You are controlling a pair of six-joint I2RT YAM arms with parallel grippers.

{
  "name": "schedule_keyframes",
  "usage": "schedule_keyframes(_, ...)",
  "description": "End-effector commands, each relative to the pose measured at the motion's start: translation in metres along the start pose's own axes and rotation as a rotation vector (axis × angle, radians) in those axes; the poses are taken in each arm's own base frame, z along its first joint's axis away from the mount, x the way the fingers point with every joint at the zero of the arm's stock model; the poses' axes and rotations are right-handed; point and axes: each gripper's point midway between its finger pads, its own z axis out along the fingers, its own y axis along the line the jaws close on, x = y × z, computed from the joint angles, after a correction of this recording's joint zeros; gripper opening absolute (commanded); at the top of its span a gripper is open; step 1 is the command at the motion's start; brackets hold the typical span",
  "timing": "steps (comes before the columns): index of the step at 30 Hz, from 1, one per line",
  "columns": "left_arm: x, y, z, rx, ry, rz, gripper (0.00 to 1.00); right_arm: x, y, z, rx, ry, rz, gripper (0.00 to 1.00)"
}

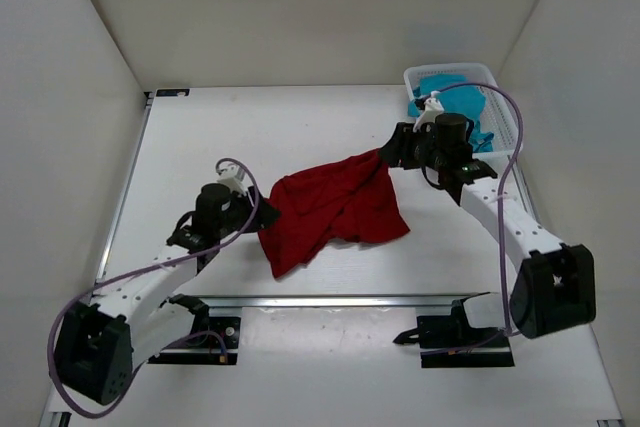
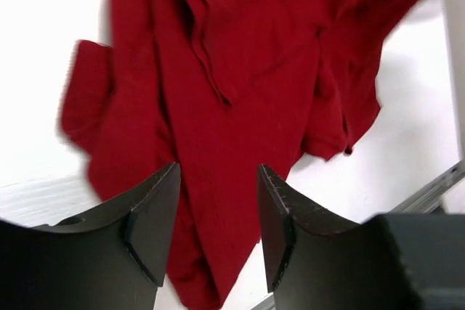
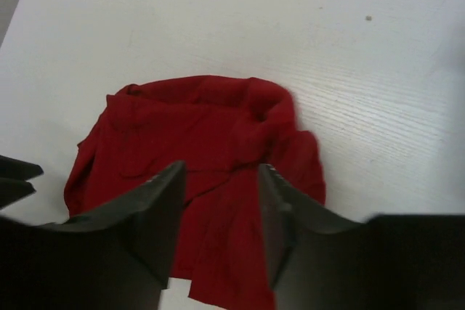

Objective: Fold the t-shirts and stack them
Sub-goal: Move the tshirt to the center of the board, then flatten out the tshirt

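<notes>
The dark red t-shirt (image 1: 335,209) lies crumpled on the table between my arms, with one corner drawn up toward the right gripper. My left gripper (image 1: 262,215) is at the shirt's left edge. In the left wrist view its jaws (image 2: 218,168) stand apart over the red cloth (image 2: 240,70). My right gripper (image 1: 388,155) is at the shirt's upper right corner. Its jaws (image 3: 220,167) also stand apart, with red cloth (image 3: 196,128) showing between them. The teal t-shirt (image 1: 450,105) lies bunched in the white basket (image 1: 415,75) at the back right.
The white slotted basket stands behind the right arm's wrist. A metal rail (image 1: 330,300) runs along the table's near edge. White walls close in the table on three sides.
</notes>
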Motion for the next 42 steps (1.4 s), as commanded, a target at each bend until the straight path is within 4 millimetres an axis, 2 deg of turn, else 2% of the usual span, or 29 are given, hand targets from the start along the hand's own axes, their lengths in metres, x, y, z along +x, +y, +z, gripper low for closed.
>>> schedule_keyframes(1,-0.008,-0.011,0.015,-0.027,-0.041,0.061,0.58,-0.012,0.006,-0.022,0.099,-0.087,-0.009,0.46)
schedule_keyframes(3,-0.012,-0.006,0.028,-0.068,-0.014,0.081,0.57,0.023,-0.011,-0.032,0.207,-0.012,0.031,0.52)
schedule_keyframes(4,-0.019,-0.008,0.034,-0.072,-0.016,0.075,0.58,0.019,-0.017,-0.043,0.252,-0.044,0.036,0.53)
schedule_keyframes(5,-0.033,-0.011,0.036,-0.069,-0.050,0.072,0.60,0.035,-0.025,-0.049,0.288,-0.022,0.081,0.53)
schedule_keyframes(7,-0.036,-0.012,0.048,-0.089,-0.042,0.087,0.63,0.058,-0.036,-0.059,0.321,-0.001,0.151,0.48)
schedule_keyframes(8,-0.042,-0.016,0.052,-0.102,-0.050,0.110,0.65,0.078,-0.044,-0.060,0.332,0.031,0.177,0.39)
schedule_keyframes(9,-0.041,-0.017,0.061,-0.117,-0.034,0.144,0.64,0.098,-0.048,-0.060,0.330,0.070,0.209,0.34)
schedule_keyframes(10,-0.034,-0.005,0.069,-0.170,-0.004,0.162,0.66,0.108,-0.049,-0.060,0.331,0.093,0.217,0.33)
schedule_keyframes(11,-0.027,-0.003,0.079,-0.184,0.030,0.175,0.67,0.116,-0.052,-0.058,0.347,0.120,0.221,0.34)
schedule_keyframes(12,-0.035,-0.001,0.083,-0.191,0.024,0.173,0.67,0.129,-0.050,-0.057,0.354,0.158,0.215,0.35)
schedule_keyframes(13,-0.021,0.008,0.089,-0.208,0.086,0.161,0.67,0.142,-0.054,-0.058,0.385,0.190,0.213,0.37)
schedule_keyframes(14,-0.019,0.009,0.094,-0.210,0.095,0.149,0.68,0.152,-0.055,-0.058,0.410,0.220,0.208,0.39)
schedule_keyframes(16,-0.014,0.006,0.096,-0.199,0.106,0.148,0.70,0.164,-0.059,-0.060,0.428,0.240,0.212,0.46)
schedule_keyframes(18,-0.024,-0.002,0.101,-0.197,0.058,0.170,0.76,0.172,-0.059,-0.060,0.409,0.235,0.237,0.57)
schedule_keyframes(21,-0.023,0.003,0.113,-0.218,0.087,0.176,0.76,0.196,-0.059,-0.055,0.369,0.288,0.294,0.60)
schedule_keyframes(24,-0.016,0.006,0.123,-0.215,0.119,0.163,0.75,0.199,-0.059,-0.047,0.365,0.299,0.288,0.55)
schedule_keyframes(25,-0.017,0.004,0.125,-0.210,0.111,0.163,0.75,0.195,-0.058,-0.043,0.354,0.280,0.286,0.50)
schedule_keyframes(27,-0.017,0.001,0.128,-0.194,0.104,0.154,0.48,0.192,-0.057,-0.038,0.333,0.260,0.291,0.26)
schedule_keyframes(29,-0.020,-0.001,0.132,-0.183,0.091,0.150,0.30,0.176,-0.054,-0.030,0.315,0.210,0.289,0.20)
schedule_keyframes(31,-0.025,-0.011,0.135,-0.134,0.090,0.141,0.04,0.158,-0.052,-0.019,0.298,0.169,0.273,0.00)
schedule_keyframes(33,-0.039,-0.019,0.133,-0.113,0.062,0.138,0.00,0.134,-0.055,-0.013,0.299,0.130,0.251,0.00)
schedule_keyframes(35,-0.067,-0.029,0.126,-0.084,0.018,0.128,0.00,0.088,-0.041,-0.006,0.256,0.057,0.203,0.00)
schedule_keyframes(36,-0.092,-0.045,0.120,-0.047,-0.036,0.126,0.00,0.070,-0.039,-0.006,0.246,0.021,0.193,0.00)
schedule_keyframes(37,-0.118,-0.054,0.111,-0.020,-0.079,0.113,0.00,0.036,-0.027,-0.006,0.216,-0.041,0.160,0.00)
schedule_keyframes(38,-0.131,-0.057,0.105,-0.003,-0.091,0.100,0.00,0.006,-0.016,-0.007,0.196,-0.087,0.127,0.00)
schedule_keyframes(39,-0.156,-0.063,0.093,0.007,-0.128,0.095,0.00,-0.032,-0.001,-0.015,0.173,-0.146,0.080,0.00)
schedule_keyframes(40,-0.188,-0.083,0.079,0.047,-0.190,0.107,0.00,-0.049,0.012,-0.019,0.153,-0.168,0.057,0.00)
schedule_keyframes(41,-0.212,-0.090,0.065,0.065,-0.222,0.113,0.00,-0.079,0.026,-0.029,0.133,-0.213,0.017,0.00)
schedule_keyframes(42,-0.223,-0.093,0.053,0.065,-0.239,0.109,0.00,-0.106,0.046,-0.040,0.102,-0.263,-0.030,0.00)
